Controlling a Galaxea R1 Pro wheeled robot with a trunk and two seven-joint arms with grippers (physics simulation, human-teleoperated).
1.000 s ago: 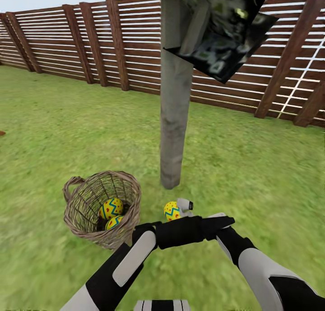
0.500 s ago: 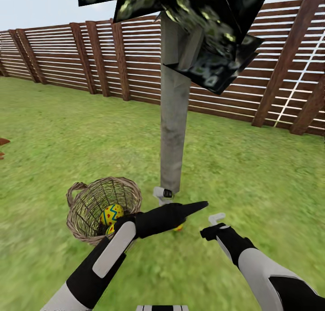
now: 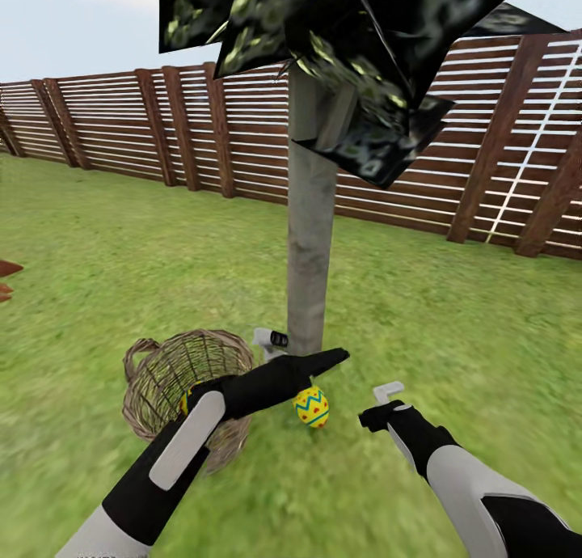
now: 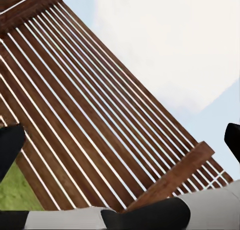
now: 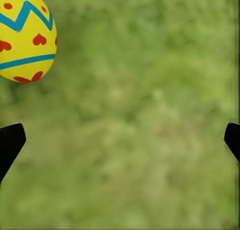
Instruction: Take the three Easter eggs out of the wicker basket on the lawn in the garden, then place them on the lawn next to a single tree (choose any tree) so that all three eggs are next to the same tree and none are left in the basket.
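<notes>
One Easter egg (image 3: 311, 406) lies on the lawn (image 3: 453, 315) just beside the foot of the tree (image 3: 310, 251), which is where the task wants it. Your right gripper (image 3: 386, 404) hangs spread wide and empty above bare grass near that egg. Your left gripper (image 3: 279, 346), also wide and holding nothing, points up toward the fence (image 4: 90, 135), its arm crossing the wicker basket (image 3: 166, 372), where I judge two eggs wait.

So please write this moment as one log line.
egg: on lawn by tree | basket: egg inside partly visible | left gripper: open, empty | right gripper: open, empty
</notes>
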